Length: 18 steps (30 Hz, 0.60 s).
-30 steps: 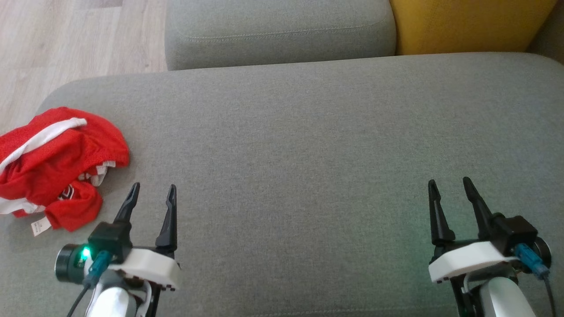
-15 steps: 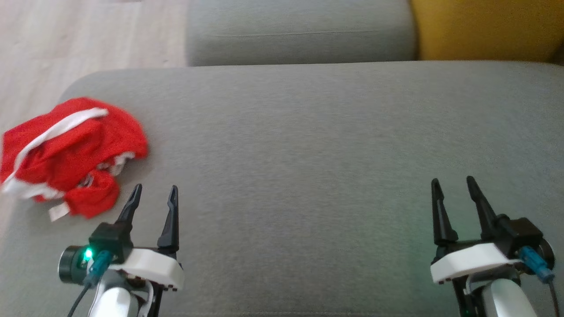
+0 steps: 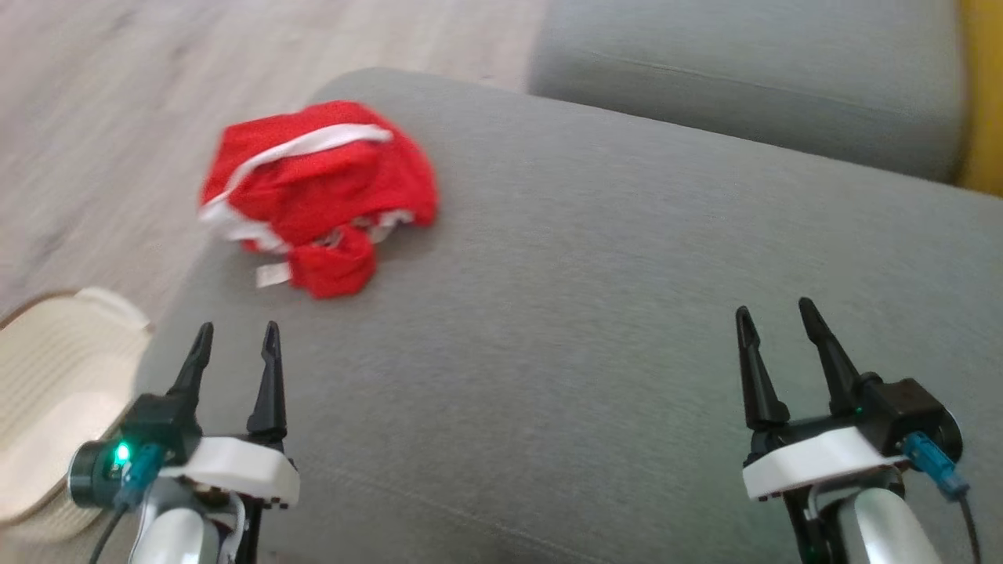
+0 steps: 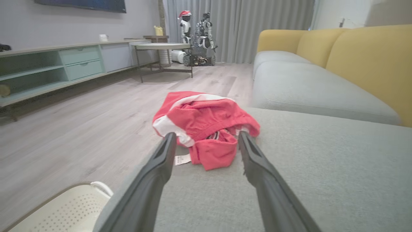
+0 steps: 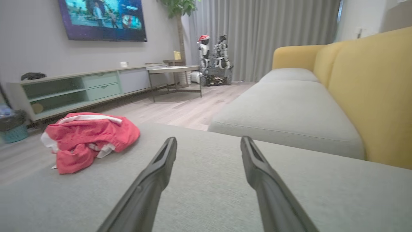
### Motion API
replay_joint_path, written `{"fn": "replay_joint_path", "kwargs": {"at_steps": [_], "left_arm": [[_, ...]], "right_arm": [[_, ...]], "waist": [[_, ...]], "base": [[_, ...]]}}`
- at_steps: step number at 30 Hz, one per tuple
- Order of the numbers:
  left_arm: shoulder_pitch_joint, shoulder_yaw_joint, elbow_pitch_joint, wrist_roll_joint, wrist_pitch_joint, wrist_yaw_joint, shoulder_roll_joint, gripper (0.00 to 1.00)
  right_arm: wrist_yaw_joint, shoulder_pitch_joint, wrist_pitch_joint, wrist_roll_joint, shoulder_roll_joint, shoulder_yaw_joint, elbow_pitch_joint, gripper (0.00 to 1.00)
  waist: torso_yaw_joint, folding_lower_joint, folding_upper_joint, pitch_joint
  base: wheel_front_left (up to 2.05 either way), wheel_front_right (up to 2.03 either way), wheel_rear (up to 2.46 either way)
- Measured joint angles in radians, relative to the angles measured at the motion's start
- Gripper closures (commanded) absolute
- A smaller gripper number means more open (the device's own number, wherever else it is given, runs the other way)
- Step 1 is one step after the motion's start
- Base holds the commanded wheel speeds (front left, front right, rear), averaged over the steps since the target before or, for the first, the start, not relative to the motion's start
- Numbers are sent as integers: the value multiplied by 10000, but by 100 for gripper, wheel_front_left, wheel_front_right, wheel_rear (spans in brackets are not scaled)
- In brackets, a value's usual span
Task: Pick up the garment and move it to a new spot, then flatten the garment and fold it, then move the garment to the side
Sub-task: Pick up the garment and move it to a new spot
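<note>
Left end effector (image 3: 238,327) stands wide and empty, the crumpled red garment (image 3: 321,188) ahead of it near the left corner of the sofa cushion (image 3: 588,274). Right end effector (image 3: 774,307), equally wide, sits well apart. Best pinch a thick upper fold, not the loose tag (image 3: 273,275).

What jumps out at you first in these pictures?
The bright red garment, crumpled in a heap near the left corner of the grey sofa cushion. Then the dark fingers low in the head view: the left gripper and right gripper, both open and empty.
</note>
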Motion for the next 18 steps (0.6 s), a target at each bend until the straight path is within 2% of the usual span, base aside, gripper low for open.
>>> {"fn": "replay_joint_path", "kwargs": {"at_steps": [8, 18], "left_arm": [[17, 267, -67, 0, 0, -35, 36, 0], [16, 426, -75, -2, 0, -132, -92, 0]], "right_arm": [[0, -2, 44, 4, 6, 178, -94, 0], [0, -2, 71, 92, 6, 199, -94, 0]], "waist": [[1288, 0, 0, 41], [1459, 0, 0, 77]], "base": [[0, 0, 0], [0, 0, 0]]}}
